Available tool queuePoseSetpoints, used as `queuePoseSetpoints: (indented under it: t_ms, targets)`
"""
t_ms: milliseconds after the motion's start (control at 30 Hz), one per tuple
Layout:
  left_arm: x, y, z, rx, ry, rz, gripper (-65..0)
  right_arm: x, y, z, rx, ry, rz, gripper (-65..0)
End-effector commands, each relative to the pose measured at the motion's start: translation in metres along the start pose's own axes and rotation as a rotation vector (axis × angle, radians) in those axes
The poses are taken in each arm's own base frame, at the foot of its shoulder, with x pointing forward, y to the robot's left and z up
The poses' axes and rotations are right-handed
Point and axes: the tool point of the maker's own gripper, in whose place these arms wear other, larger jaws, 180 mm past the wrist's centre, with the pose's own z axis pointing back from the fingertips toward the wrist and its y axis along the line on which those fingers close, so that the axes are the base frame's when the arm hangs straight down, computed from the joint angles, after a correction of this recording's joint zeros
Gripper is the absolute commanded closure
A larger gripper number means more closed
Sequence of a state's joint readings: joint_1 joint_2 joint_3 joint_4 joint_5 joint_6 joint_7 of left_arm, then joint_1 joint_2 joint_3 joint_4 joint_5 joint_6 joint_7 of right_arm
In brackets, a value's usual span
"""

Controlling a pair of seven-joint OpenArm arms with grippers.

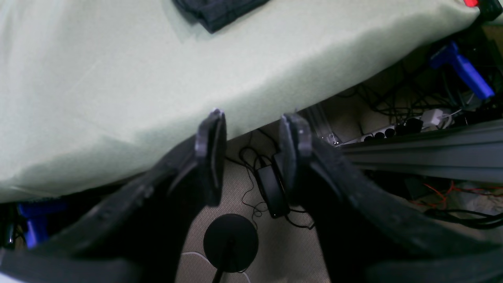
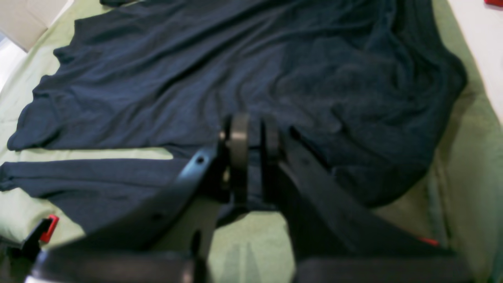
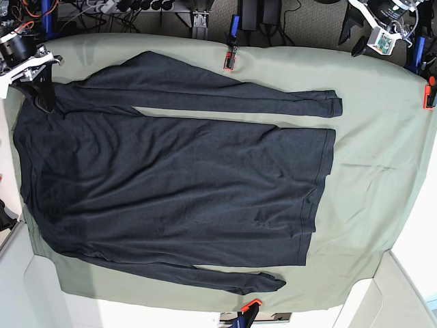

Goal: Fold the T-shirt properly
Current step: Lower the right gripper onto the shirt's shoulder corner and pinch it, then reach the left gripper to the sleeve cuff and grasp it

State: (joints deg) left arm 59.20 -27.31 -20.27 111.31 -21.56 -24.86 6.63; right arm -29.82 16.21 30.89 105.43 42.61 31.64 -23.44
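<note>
A green sheet covers the desk, pinned at its edges by orange clamps. Cables and a power strip lie on the floor beyond the desk's edge, seen by the left wrist camera, along with a round black base.

The shirt lies flat and spread on the sheet, filling most of the desk. Its long axis runs left to right in the base view, shoulders at the left edge and hem toward the right. One sleeve stretches along the far edge; the other runs along the near edge.

The right gripper sits at the far-left corner, above the shirt's shoulder. Its wrist view shows the jaws nearly together with dark fabric well below them (holding nothing). That view also shows the cloth rumpled near the shoulder.

The left gripper hangs past the far-right corner, jaws apart and holding nothing. Only a sleeve cuff shows in its view.
</note>
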Motion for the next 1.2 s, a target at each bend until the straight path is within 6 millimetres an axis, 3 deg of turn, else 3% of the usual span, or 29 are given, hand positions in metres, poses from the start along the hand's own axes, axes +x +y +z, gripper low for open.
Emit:
queuePoseSetpoints:
  t_ms: [0,233,333,400,500,533,733,867,1000,1167]
  targets:
    - [0.007,0.001,0.003,0.0,-0.026,-0.005,-25.8,0.013,0.0,0.002,0.003,-0.038,0.023,-5.1]
    - [0.007,0.001,0.003,0.0,-0.027,-0.005,-25.8,0.012,-0.001,0.002,-0.004,-0.033,0.034,-5.1]
    - [0.007,0.001,0.003,0.0,-0.025,-0.006,-25.8,0.002,-0.005,0.002,-0.025,0.024,0.065,-5.4]
    - [0.007,0.001,0.003,0.0,-0.026,-0.006,-25.8,-0.003,-0.01,0.002,-0.048,0.052,0.103,-14.6]
    - [0.007,0.001,0.003,0.0,-0.026,-0.006,-25.8,-0.007,-0.014,0.003,-0.07,0.074,0.135,-39.5]
    - [0.007,0.001,0.003,-0.001,-0.025,-0.006,-25.8,-0.007,-0.015,0.003,-0.073,0.077,0.139,-44.1]
    - [-0.002,0.006,-0.003,0.009,0.052,-0.012,-25.8,-0.003,-0.018,0.002,-0.085,0.066,0.137,-44.6]
    - [-0.002,0.015,-0.019,0.012,0.153,0.041,-25.8,0.005,-0.041,0.007,-0.182,0.087,0.095,-44.6]
    - [0.028,0.025,-0.029,-0.025,0.091,0.049,-26.6,0.022,-0.065,0.02,-0.26,0.072,0.095,-44.6]
    - [0.059,0.026,-0.035,-0.092,0.01,0.022,-38.6,0.025,-0.081,0.028,-0.309,0.114,0.109,-44.6]
